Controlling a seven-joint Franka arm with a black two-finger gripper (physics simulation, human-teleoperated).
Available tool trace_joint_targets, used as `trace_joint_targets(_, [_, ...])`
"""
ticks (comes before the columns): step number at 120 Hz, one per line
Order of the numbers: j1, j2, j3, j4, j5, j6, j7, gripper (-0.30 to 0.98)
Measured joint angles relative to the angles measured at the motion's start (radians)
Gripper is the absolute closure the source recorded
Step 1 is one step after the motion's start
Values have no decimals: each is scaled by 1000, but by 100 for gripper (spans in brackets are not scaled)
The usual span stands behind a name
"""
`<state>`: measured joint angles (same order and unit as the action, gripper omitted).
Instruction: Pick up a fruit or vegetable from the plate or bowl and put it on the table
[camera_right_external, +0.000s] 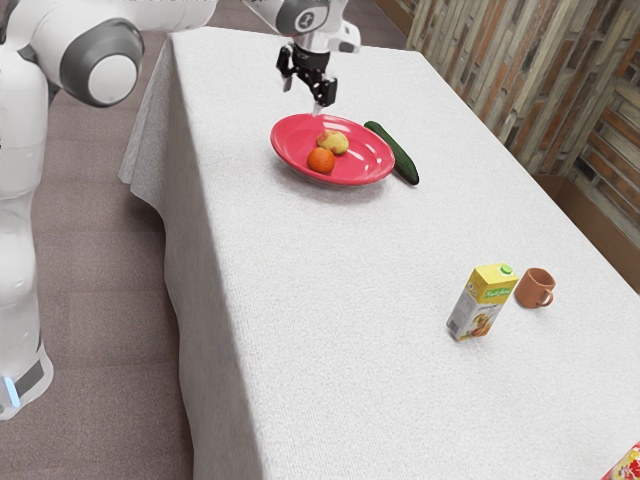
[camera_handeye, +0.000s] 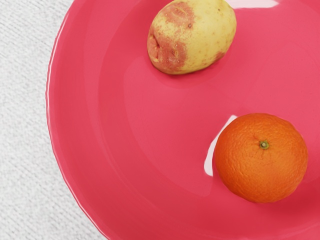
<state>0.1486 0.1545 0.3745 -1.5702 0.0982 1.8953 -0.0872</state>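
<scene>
The white-covered table (camera_right_external: 330, 400) runs out of the exterior view, and the arm (camera_right_external: 165, 12) is cut off along its upper edge. The wrist view crops the glossy red plate (camera_right_external: 288, 156). Above the plate, the gripper (camera_right_external: 303, 98) has its fingers spread apart. A red-patterned item (camera_right_external: 627, 468) is mostly cut off, too little showing to name. On the plate lie the orange (camera_handeye: 261, 159), round, finely dimpled, with a green stem spot, and the smaller-looking potato (camera_handeye: 192, 37), yellow with rough reddish patches, slightly cropped.
</scene>
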Motion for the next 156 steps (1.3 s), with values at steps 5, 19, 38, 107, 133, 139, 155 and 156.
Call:
trace_joint_targets(5, [-2, 7, -1, -2, -3, 4, 1, 0])
trace_joint_targets(19, [-11, 22, -3, -7, -19, 17, 3, 0])
trace_joint_targets(38, [-20, 39, -11, -10, -41, 28, 6, 0])
trace_joint_targets(107, [-38, 91, -26, -37, -105, 67, 14, 0])
trace_joint_targets(133, [-34, 111, -26, -39, -130, 78, 17, 0])
trace_joint_targets(139, [-28, 113, -25, -39, -133, 79, 18, 0])
trace_joint_targets(155, [-2, 115, -23, -38, -136, 81, 19, 0])
trace_joint_targets(156, [0, 115, -23, -38, -136, 81, 19, 0])
